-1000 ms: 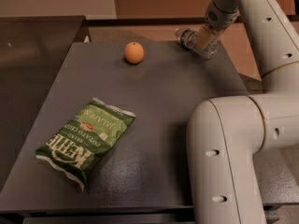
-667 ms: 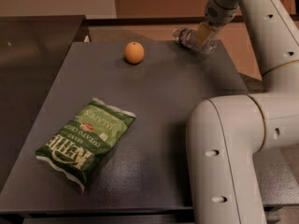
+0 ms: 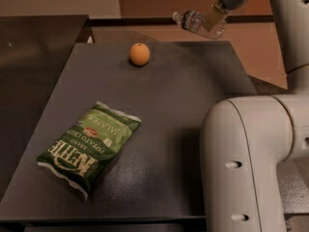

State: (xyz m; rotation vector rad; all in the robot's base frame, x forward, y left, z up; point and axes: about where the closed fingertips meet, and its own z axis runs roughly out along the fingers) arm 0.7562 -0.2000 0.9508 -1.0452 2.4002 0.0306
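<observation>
Lifted off the far right corner of the dark grey matte table [image 3: 183, 105], where it lay a second ago, the clear plastic water bottle [image 3: 190, 19] now hangs in the air above and just beyond the table's far edge. The gripper [image 3: 214, 19] has risen with it and sits at the top right of the view, its fingers closed across the bottle's body. The bottle lies roughly sideways, its cap end pointing left.

Nothing else on the table has shifted. A small round orange fruit [image 3: 139, 54] rests near the far edge, left of and below the bottle and well apart from it. A green Kettle jalapeño potato chip bag [image 3: 89, 146] lies flat near the front left. The white arm [image 3: 241, 158] fills the lower right of the view.

The grip looks to sit towards one end of the bottle rather than at its middle, so the free end could sag or swing, and a smooth, thin-walled bottle may slip through the fingers if it flexes. Since it hangs about over the table's edge, a drop could send it off the far side rather than onto the surface.
</observation>
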